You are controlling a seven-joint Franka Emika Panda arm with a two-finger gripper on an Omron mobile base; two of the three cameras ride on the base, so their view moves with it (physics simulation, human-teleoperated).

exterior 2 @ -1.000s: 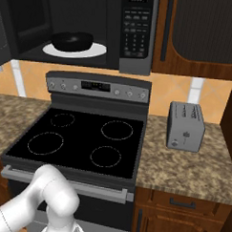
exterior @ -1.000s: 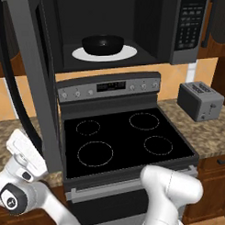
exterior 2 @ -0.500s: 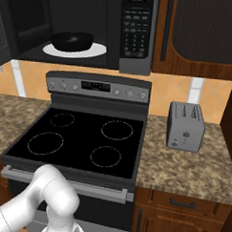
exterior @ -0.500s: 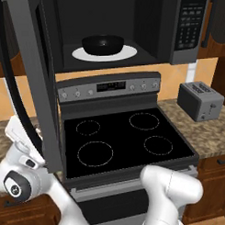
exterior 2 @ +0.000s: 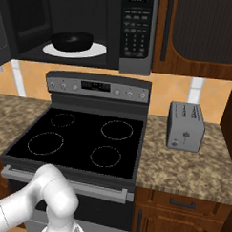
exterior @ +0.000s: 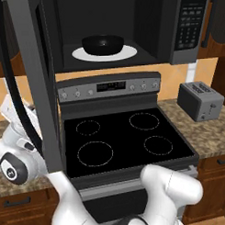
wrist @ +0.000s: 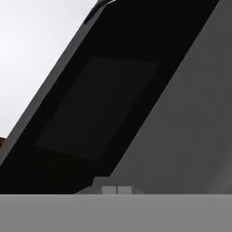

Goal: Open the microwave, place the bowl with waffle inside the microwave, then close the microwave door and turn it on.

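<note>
The microwave [exterior: 153,25] hangs above the stove with its cavity showing. Inside it, the black bowl [exterior: 102,43] [exterior 2: 72,40] stands on the white turntable plate [exterior: 127,53]. The bowl's rim hides the waffle. The microwave door [exterior: 38,84] is swung out to the left and stands edge-on to the left base camera. My hand [exterior: 15,110] is on the left, on the door's outer side. In the hand view my gripper [wrist: 117,189] is shut and holds nothing, close to the door's dark glass [wrist: 99,104] and grey frame [wrist: 190,118]. The keypad strip [exterior 2: 136,30] is on the right.
Below the microwave lies a black glass-top stove [exterior: 124,137] with a dial panel [exterior: 109,87]. A grey toaster [exterior: 200,100] [exterior 2: 185,125] stands on the speckled counter [exterior 2: 192,164] to the right. Dark wooden cabinets [exterior 2: 203,31] flank the microwave.
My hand has risen along the outer side of the open door, from stove height to beside the dial panel. The bowl and the door stay as they were.
</note>
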